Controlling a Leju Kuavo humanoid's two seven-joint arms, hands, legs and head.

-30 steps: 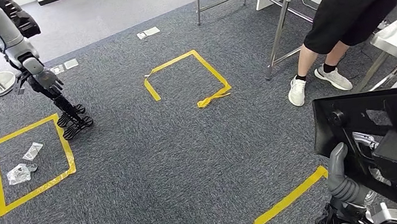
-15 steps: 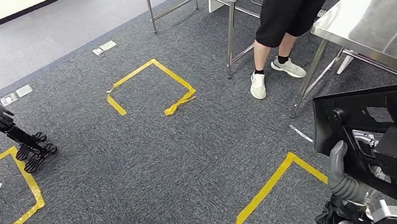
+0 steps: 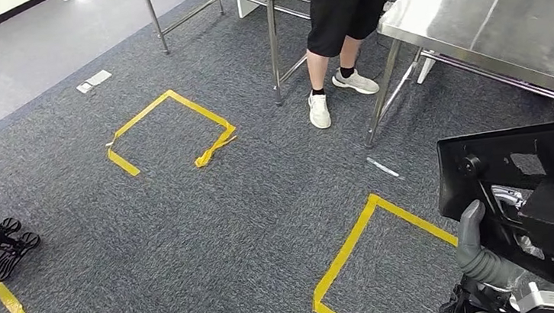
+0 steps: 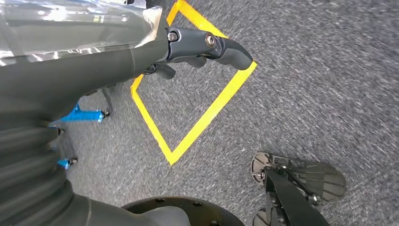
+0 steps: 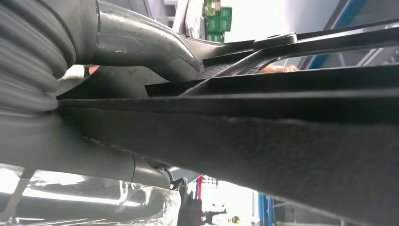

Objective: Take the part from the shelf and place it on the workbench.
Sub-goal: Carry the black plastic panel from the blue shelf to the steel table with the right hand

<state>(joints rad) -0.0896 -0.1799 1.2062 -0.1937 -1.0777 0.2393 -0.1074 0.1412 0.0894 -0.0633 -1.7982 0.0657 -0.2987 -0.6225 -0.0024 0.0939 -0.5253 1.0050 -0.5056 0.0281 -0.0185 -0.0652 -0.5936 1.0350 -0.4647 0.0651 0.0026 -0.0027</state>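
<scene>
Right hand (image 3: 480,256), grey, at 5 o'clock nearest the camera, its thumb pressed against a large black angular plastic part (image 3: 538,193) with cut-outs, which it grips; in the right wrist view the thumb (image 5: 141,44) lies over the part's dark edge (image 5: 263,122). Left hand (image 4: 197,47), seen from its wrist camera, hangs above grey carpet (image 3: 212,232) with its dark fingers (image 4: 226,47) slightly curled around nothing, released. Yellow tape square (image 3: 359,248) on the carpet at 6 o'clock; a second yellow tape outline (image 3: 168,129) toward 11 o'clock. Stainless-steel tabletop (image 3: 491,21) at 2 o'clock, well apart from the part. Person (image 3: 337,13) in black shorts and white shoes stands beside it at 12 o'clock.
</scene>
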